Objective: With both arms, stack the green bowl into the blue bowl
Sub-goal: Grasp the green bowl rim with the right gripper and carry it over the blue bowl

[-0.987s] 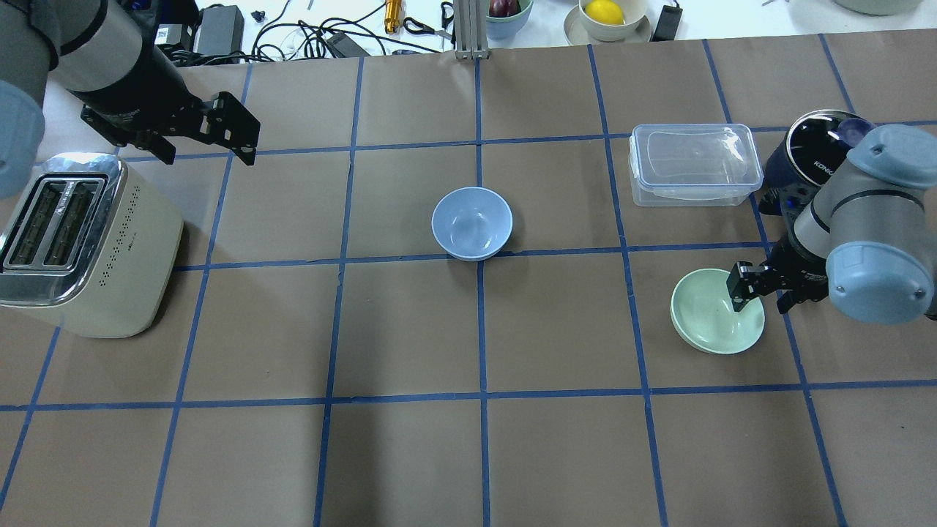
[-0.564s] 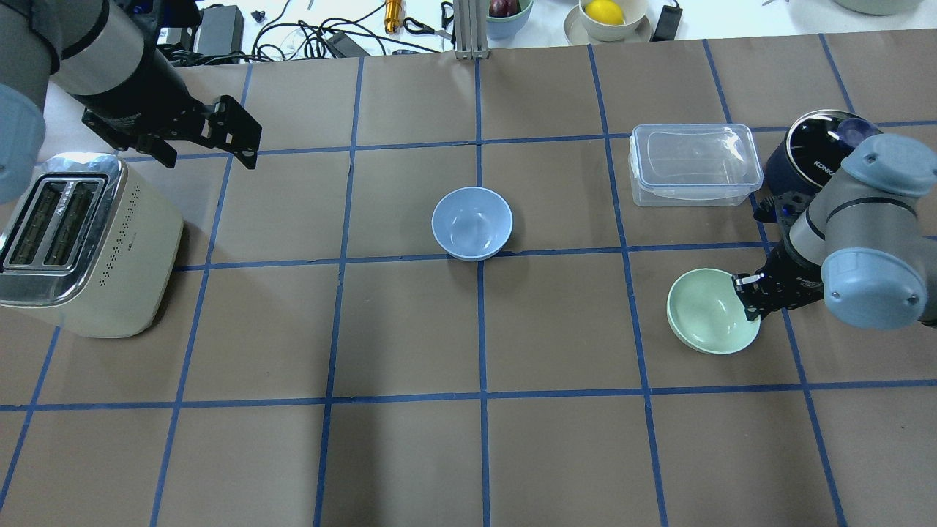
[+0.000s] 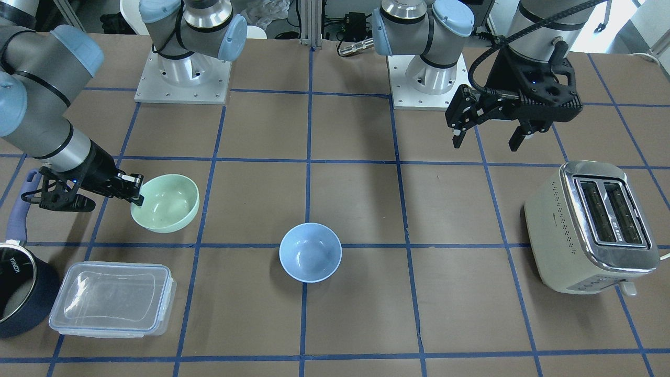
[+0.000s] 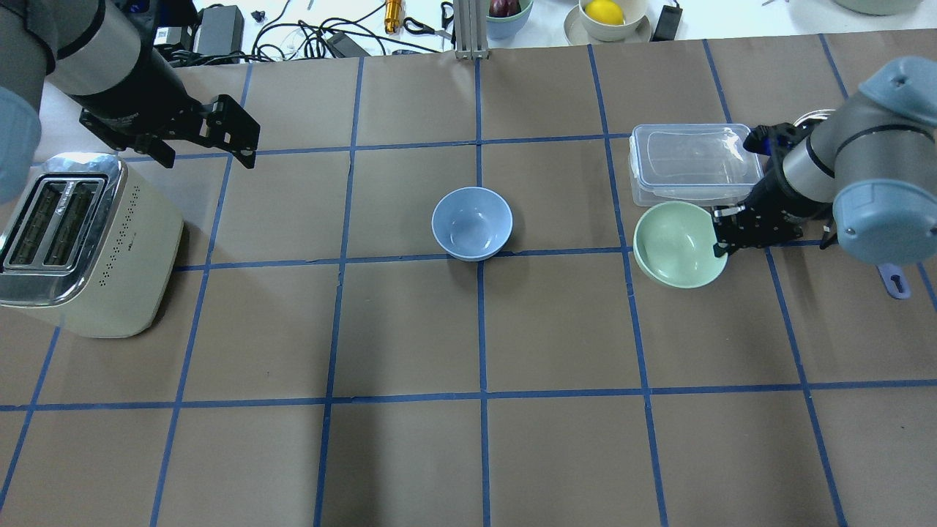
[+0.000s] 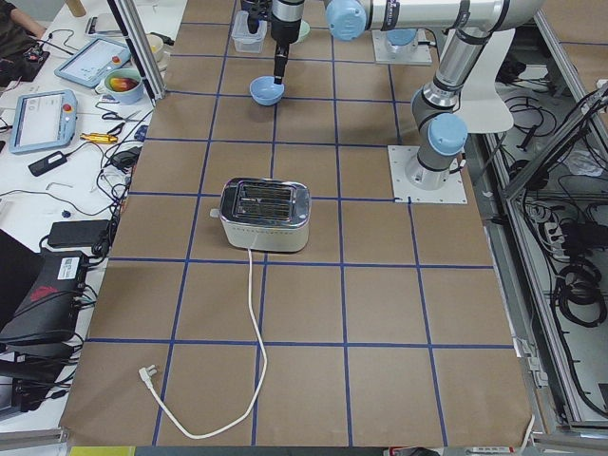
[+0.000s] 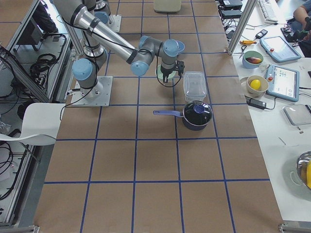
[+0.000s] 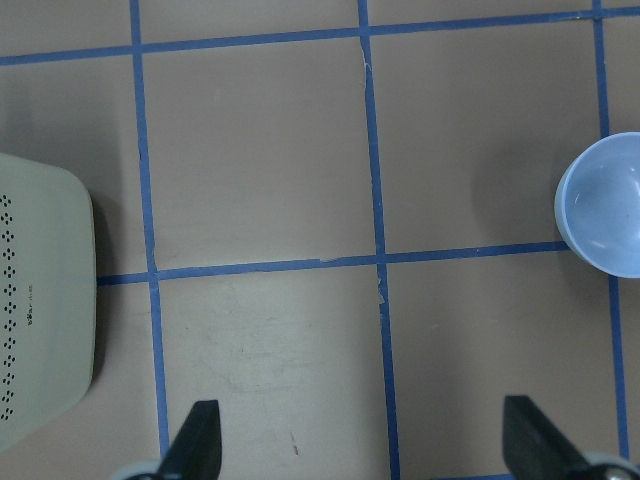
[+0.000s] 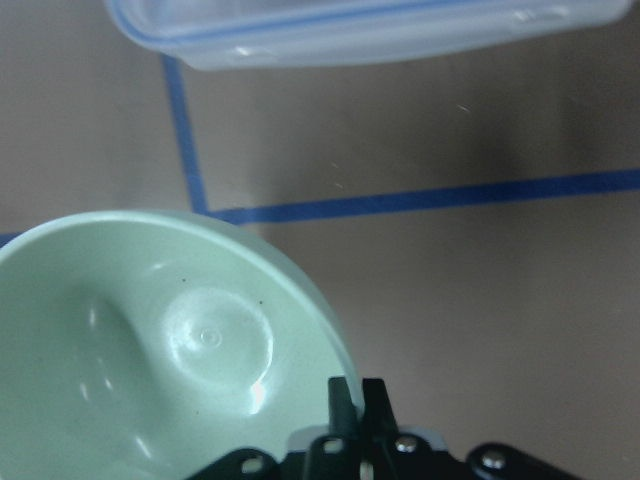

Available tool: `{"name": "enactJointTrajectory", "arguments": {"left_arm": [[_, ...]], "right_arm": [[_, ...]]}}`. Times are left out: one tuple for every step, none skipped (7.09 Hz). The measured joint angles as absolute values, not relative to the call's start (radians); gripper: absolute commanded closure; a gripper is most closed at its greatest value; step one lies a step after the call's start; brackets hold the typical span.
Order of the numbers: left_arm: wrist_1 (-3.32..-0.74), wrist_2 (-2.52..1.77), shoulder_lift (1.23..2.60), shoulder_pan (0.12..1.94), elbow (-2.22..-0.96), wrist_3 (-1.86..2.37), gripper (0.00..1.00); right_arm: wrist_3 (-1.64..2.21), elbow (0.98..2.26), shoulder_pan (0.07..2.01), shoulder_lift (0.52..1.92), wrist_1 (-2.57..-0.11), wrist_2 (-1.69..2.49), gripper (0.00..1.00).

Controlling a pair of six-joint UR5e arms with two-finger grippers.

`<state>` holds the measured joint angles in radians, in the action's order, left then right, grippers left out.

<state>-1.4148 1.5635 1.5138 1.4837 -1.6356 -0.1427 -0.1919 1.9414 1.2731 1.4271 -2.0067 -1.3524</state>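
Green bowl (image 4: 679,245) gripped at rim by right end effector (image 4: 721,238), jaws closed on its wall. Bowl shifted within last second inward from counter's right edge, now just beside clear lidded container (image 4: 694,172). Blue bowl (image 4: 471,223) unmoved at counter's centre. Left end effector (image 3: 486,142) held wide open, empty, near toaster (image 4: 80,241). Carry judged under way.
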Motion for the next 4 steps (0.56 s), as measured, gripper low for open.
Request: {"name": "enactJointTrajectory", "arguments": {"left_arm": [[-1.415,1.564,1.513,1.484,-1.634,-0.143,0.0],[-1.415,1.564,1.513,1.483,-1.632,-0.143,0.0],[-1.415,1.564,1.513,1.484,-1.631,-0.143,0.0],[-1.416,1.564,1.513,1.484,-1.632,-0.143,0.0]], "right_arm": [[-0.081,1.866,1.361,1.383,-2.0,-1.309,1.0],[0.065,1.776,1.471,1.32,-2.003,-1.288,1.0],[0.198,1.681,1.572,1.247,-2.008,-1.285,1.0],[0.303,1.595,1.661,1.168,-2.011,-1.29,1.0]]}}
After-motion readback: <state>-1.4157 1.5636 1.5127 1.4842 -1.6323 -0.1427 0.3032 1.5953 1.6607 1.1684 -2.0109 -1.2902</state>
